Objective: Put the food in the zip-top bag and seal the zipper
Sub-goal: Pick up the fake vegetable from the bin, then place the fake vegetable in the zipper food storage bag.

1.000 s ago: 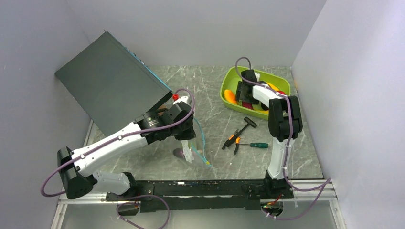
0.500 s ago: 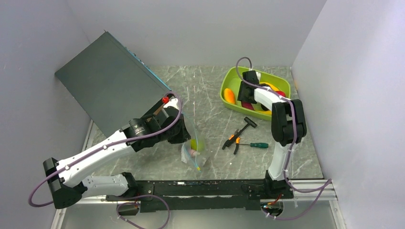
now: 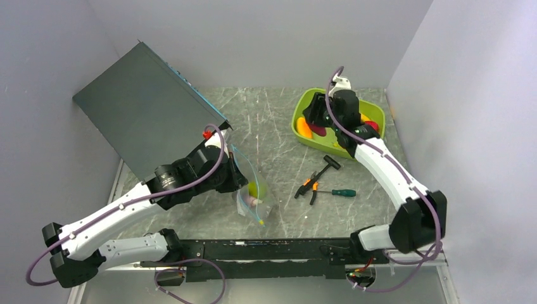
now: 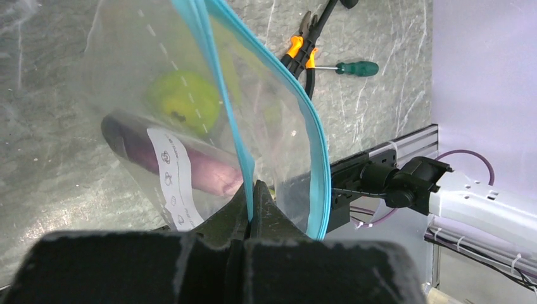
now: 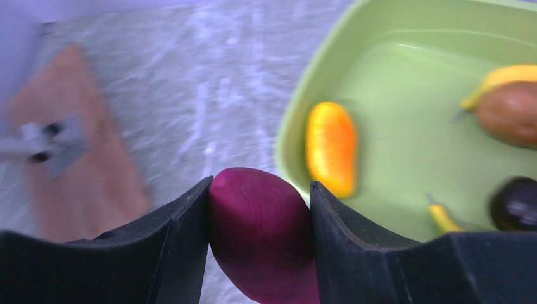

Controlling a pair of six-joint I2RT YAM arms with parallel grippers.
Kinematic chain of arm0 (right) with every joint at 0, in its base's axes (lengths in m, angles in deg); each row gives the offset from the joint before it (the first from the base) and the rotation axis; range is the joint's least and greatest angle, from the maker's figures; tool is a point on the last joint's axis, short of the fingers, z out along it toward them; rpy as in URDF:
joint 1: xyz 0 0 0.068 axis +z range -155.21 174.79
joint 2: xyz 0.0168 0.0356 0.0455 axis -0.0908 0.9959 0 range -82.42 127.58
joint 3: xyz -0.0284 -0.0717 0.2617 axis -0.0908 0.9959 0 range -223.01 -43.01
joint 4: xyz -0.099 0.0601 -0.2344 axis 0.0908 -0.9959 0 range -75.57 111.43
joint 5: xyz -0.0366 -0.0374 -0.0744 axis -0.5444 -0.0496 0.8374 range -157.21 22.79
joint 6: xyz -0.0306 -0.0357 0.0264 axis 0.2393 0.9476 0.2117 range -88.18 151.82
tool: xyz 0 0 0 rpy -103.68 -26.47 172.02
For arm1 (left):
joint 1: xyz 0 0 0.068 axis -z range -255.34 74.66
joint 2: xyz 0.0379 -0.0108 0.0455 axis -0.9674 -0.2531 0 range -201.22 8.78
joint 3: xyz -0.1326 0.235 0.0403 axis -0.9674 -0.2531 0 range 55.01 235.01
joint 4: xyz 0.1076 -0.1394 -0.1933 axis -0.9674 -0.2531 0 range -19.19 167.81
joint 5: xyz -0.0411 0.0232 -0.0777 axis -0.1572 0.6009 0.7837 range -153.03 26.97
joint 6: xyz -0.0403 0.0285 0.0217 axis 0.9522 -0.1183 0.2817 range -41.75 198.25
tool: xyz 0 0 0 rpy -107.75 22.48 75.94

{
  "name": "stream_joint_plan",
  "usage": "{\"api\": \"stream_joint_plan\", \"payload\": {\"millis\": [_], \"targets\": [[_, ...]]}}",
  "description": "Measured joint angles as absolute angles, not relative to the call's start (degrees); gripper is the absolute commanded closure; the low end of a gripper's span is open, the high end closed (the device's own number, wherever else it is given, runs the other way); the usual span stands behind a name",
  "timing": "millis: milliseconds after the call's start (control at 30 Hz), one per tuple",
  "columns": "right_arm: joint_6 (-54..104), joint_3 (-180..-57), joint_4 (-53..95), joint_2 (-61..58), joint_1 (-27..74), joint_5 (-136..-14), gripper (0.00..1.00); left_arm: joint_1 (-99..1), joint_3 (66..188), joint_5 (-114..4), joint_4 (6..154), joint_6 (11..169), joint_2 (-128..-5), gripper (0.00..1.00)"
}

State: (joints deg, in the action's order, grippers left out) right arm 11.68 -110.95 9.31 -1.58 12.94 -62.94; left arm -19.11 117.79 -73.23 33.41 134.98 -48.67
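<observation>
Firmly, right claw (image 5: 259, 190) gripping magenta fruit (image 5: 261, 240)

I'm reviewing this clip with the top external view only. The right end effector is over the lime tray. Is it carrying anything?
Observer: Yes. The right wrist view shows the right end effector shut on a magenta food piece, with the rim of the tray behind it.
Operator: Does the left one actually have the bag?
Observer: In the left wrist view, the left end effector pinches one strip of the zipper on the bag.
Operator: Is the mouth open?
Observer: Yes. The free strip bows away from the pinched one, leaving a gap.
</observation>
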Motion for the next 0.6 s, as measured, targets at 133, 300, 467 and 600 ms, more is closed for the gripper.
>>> {"api": "stream_joint_plan", "payload": {"millis": [133, 300, 467, 600], "targets": [[9.5, -105.3, 15.1, -8.8, 15.0, -75.3, 1.0, -19.1, 116.2, -73.4, 34.2, 135.2, -47.1, 1.0], [2.7, -93.7, 29.8, -17.6, 22.3, -92.2, 1.0, -19.1, 112.6, -73.3, 36.3, 136.4, -43.8, 1.0], [1.1, -89.9, 40.7, -23.7, 38.4, -97.6, 1.0, -19.1, 111.5, -73.0, 37.0, 136.6, -42.0, 1.0], [-1.8, -88.0, 52.6, -27.6, 42.4, -98.2, 1.0, -19.1, 110.3, -72.4, 38.9, 137.4, -41.1, 1.0]]}}
